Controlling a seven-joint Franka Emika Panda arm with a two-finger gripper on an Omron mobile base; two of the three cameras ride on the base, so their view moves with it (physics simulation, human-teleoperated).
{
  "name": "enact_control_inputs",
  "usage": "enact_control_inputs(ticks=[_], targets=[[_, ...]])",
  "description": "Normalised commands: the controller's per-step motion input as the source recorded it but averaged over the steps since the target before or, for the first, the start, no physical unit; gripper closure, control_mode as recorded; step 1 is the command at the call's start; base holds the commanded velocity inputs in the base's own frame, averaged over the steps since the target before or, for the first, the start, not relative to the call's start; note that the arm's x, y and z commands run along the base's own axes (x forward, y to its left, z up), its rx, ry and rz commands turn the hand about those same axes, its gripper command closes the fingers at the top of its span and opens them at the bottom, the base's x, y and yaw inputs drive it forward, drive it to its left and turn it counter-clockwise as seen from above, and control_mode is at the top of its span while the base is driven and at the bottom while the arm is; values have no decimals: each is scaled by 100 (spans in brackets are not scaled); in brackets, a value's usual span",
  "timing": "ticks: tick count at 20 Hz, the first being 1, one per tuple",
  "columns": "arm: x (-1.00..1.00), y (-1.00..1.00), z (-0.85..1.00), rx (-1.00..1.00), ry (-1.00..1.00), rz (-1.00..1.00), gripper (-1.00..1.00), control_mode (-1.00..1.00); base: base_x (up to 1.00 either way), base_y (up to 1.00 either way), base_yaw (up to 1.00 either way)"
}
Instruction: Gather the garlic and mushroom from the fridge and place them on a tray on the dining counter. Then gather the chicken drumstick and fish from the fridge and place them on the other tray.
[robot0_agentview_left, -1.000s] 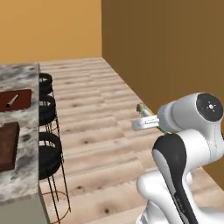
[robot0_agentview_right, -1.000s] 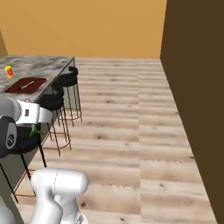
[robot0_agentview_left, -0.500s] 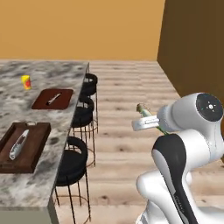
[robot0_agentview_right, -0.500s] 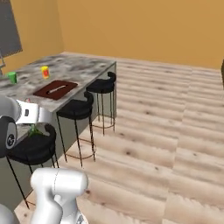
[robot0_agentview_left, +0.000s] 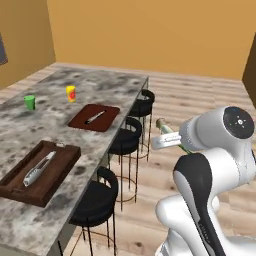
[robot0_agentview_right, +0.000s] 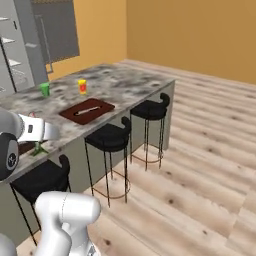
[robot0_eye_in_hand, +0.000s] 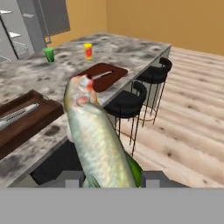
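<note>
My gripper (robot0_eye_in_hand: 111, 177) is shut on the fish (robot0_eye_in_hand: 98, 140), a greenish-silver body with a reddish head that sticks out ahead of the fingers. From the left base view the gripper (robot0_agentview_left: 171, 136) holds the fish (robot0_agentview_left: 163, 124) above the floor, right of the stools and apart from the dining counter (robot0_agentview_left: 100, 85). On the counter lie the flat reddish-brown tray (robot0_agentview_left: 80, 122) with a thin silvery item on it, and the other tray (robot0_agentview_left: 15, 187), deep and dark brown, with a silvery elongated thing inside. The fridge (robot0_agentview_right: 15, 55) stands open at the far left.
Three black round stools (robot0_agentview_left: 126, 140) line the counter's near side. A green cup (robot0_agentview_left: 30, 102) and a yellow-red cup (robot0_agentview_left: 71, 93) stand on the marble. Wooden floor (robot0_agentview_right: 200, 165) stretches to the right, bounded by orange walls.
The whole picture has shifted, so the base has moved: the counter now fills more of the views and the fridge has come into sight. The gripper stays shut on the fish.
</note>
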Motion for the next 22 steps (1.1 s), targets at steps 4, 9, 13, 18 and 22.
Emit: enact_control_inputs(ticks=[4, 9, 13, 18, 22], targets=[[0, 0, 0, 0, 0, 0, 100, 100, 40, -58, 45], [0, 0, 0, 0, 0, 0, 100, 100, 39, -56, 45], [0, 0, 0, 0, 0, 0, 100, 100, 40, -55, 45], [0, 0, 0, 0, 0, 0, 100, 100, 39, -56, 45], [0, 0, 0, 0, 0, 0, 100, 100, 36, -55, 46]])
